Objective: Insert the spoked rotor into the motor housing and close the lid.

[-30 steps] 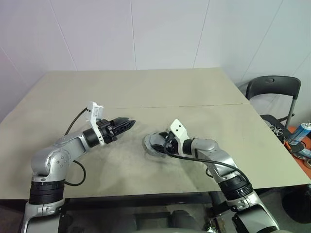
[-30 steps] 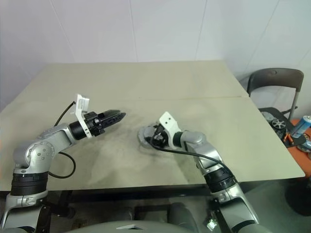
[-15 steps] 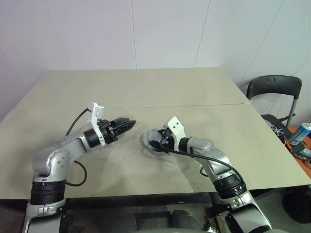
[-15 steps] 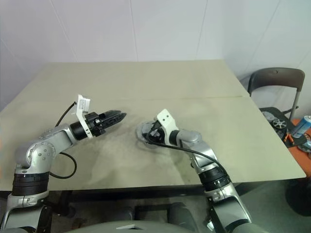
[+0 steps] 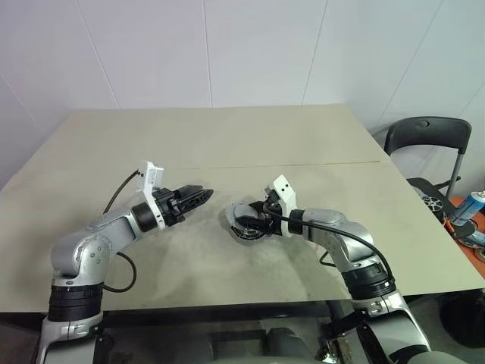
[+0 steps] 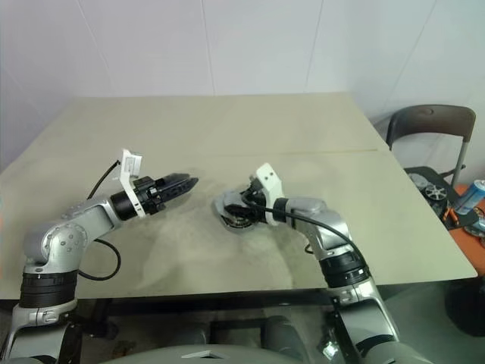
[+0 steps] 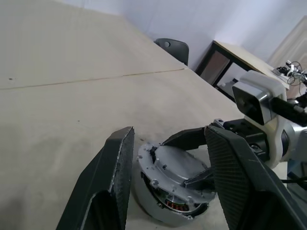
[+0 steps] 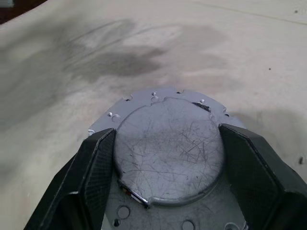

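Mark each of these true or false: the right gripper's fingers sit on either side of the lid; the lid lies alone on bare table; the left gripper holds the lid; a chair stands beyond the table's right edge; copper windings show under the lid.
1. The right gripper has its fingers on either side of the lid. True.
2. The lid lies alone on bare table. False: it sits on top of the motor housing, tilted up.
3. The left gripper holds the lid. False: it hangs open and empty, apart from the stack.
4. A chair stands beyond the table's right edge. True.
5. Copper windings show under the lid. True, in the left wrist view.
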